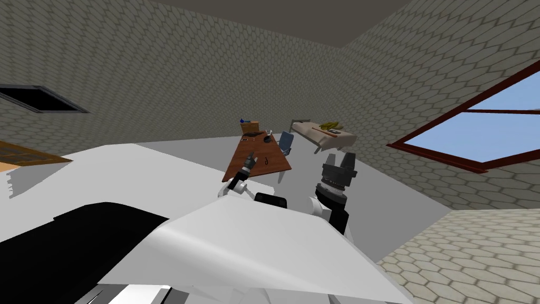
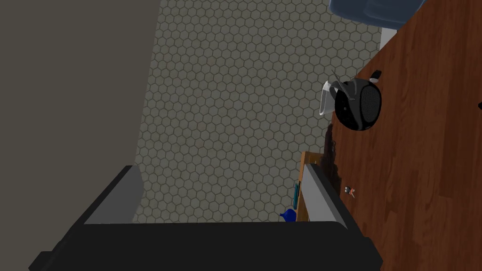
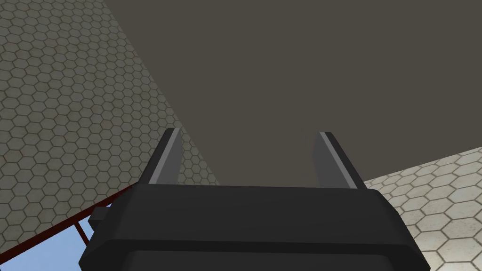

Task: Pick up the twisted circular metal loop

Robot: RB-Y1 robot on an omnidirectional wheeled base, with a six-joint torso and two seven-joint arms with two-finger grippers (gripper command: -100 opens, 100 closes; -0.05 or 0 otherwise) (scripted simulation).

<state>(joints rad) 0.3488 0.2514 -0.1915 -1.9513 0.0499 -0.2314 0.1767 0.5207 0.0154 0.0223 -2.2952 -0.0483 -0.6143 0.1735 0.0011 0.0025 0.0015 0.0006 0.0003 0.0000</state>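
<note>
The loop (image 1: 267, 161) is a small dark twisted ring lying on the brown wooden table (image 1: 259, 148), near its close edge. My left gripper (image 1: 251, 157) hovers over the table a little left of the loop. In the left wrist view its fingers (image 2: 321, 192) stand wide apart, open, with nothing between them, and the wooden table top (image 2: 423, 164) runs beside one finger. My right gripper (image 1: 340, 160) is raised off to the right of the table, pointing upward. Its fingers (image 3: 165, 157) are open and hold nothing.
On the table's far part sit a round black object (image 2: 358, 104) with a clear piece beside it and a small red item (image 2: 349, 190). A blue chair (image 1: 286, 141) stands at the table's right side, and a wooden box (image 1: 249, 126) at its far end. A beige table (image 1: 324, 133) stands farther right.
</note>
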